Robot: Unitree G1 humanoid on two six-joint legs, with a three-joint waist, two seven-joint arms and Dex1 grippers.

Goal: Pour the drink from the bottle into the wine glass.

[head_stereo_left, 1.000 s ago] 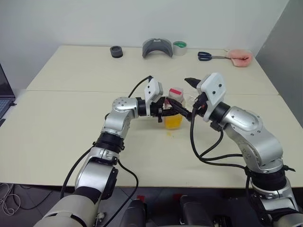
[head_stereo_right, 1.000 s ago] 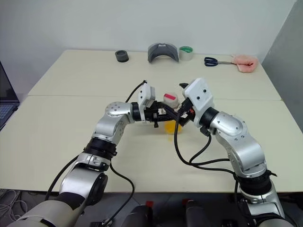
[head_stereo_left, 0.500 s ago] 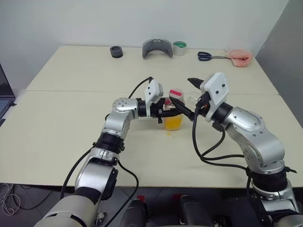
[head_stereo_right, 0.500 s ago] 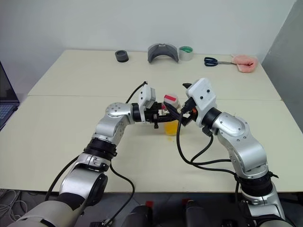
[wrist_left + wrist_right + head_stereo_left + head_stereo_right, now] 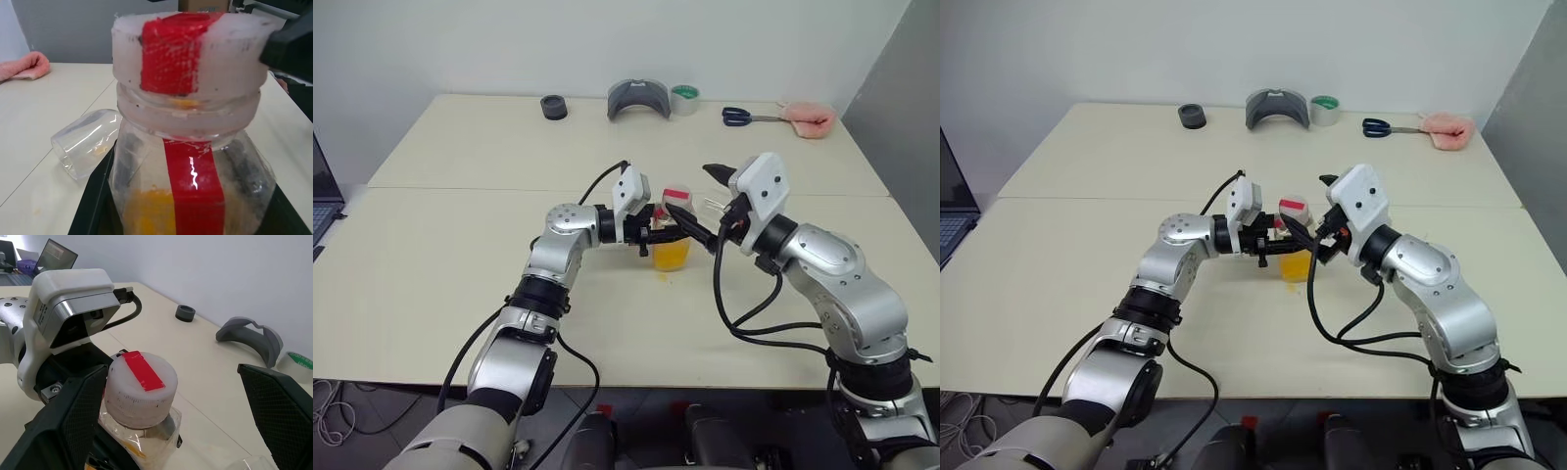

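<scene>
The bottle [image 5: 672,241] stands upright near the middle of the cream table [image 5: 450,264], with the drink [image 5: 671,254] filling only its lower part and its red-and-white cap [image 5: 141,388] still on. The left gripper [image 5: 658,231] reaches in level from the left and is clenched on the bottle's body, its black fingers [image 5: 93,196] pressed against the clear plastic on either side. The right gripper [image 5: 171,431] sits just right of the bottle with its jaws spread wide, one finger at each side of the cap and neither touching it. The wine glass [image 5: 85,142] lies tipped on its side on the table just beyond the bottle, on the right-hand side, a few orange drops inside its bowl. Along the far edge of the table lie a black ring [image 5: 553,107], a grey curved part [image 5: 638,98], a roll of tape [image 5: 684,98], scissors [image 5: 744,117] and a pink cloth [image 5: 808,119].
</scene>
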